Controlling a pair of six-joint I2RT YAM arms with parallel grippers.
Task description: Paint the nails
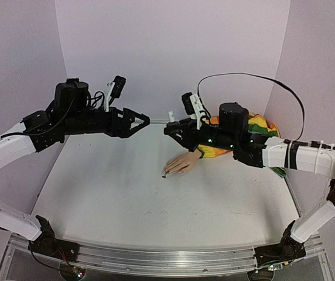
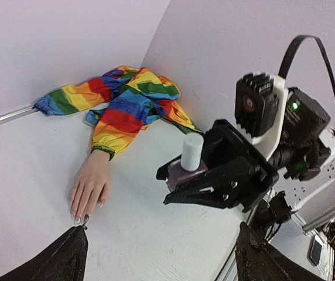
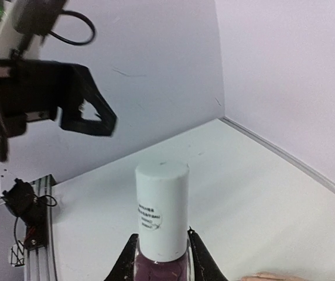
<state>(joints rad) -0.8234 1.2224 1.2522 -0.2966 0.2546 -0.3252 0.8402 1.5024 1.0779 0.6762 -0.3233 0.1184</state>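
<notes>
The pale mannequin hand (image 1: 183, 163) lies palm down mid-table, and its rainbow sleeve (image 1: 256, 126) trails to the back right. The nails (image 2: 79, 218) point toward the near left, and one of them (image 2: 86, 219) is dark. A purple polish bottle (image 3: 161, 213) with a white cap stands upright, capped, in my right gripper (image 3: 163, 270), which is shut on its glass body above the table behind the hand. My left gripper (image 1: 139, 122) hovers just left of the bottle (image 1: 171, 120). Its fingers (image 2: 62, 257) are spread wide and hold nothing.
Lilac walls close in the back and both sides. The sleeve (image 2: 126, 105) bunches in the back right corner. A metal rail (image 1: 156, 257) runs along the near edge by the arm bases.
</notes>
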